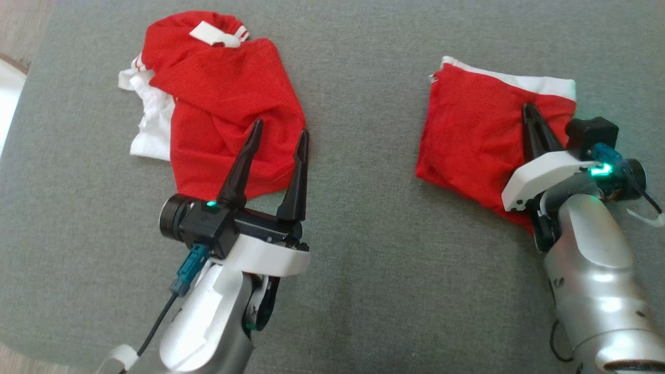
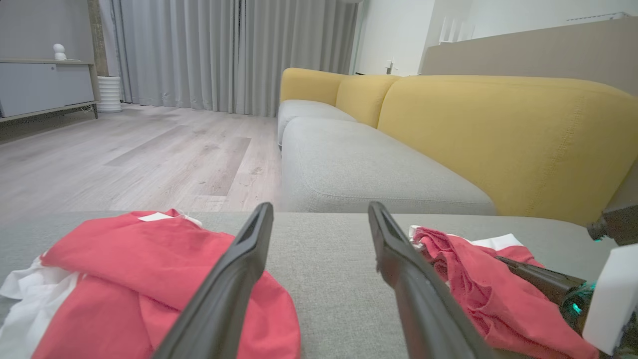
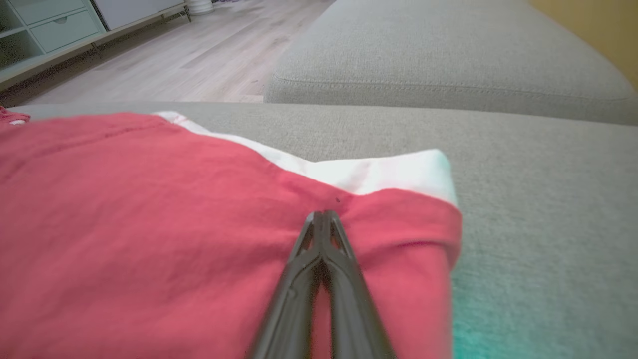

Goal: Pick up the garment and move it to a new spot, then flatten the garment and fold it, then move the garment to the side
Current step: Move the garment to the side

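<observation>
Now my right gripper (image 1: 529, 108) is pinched shut on the folded red garment (image 1: 467, 137) at the frame's right, near its white band (image 1: 540, 85); I expect limp, light cloth to sag. Left gripper (image 1: 281, 127) hangs wide.

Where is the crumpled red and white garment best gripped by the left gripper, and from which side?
Pinch the crumpled garment at the raised red fold across its middle, coming from above on the near side. That ridge stands off the cushion, so the left gripper's open fingers may straddle it.
</observation>
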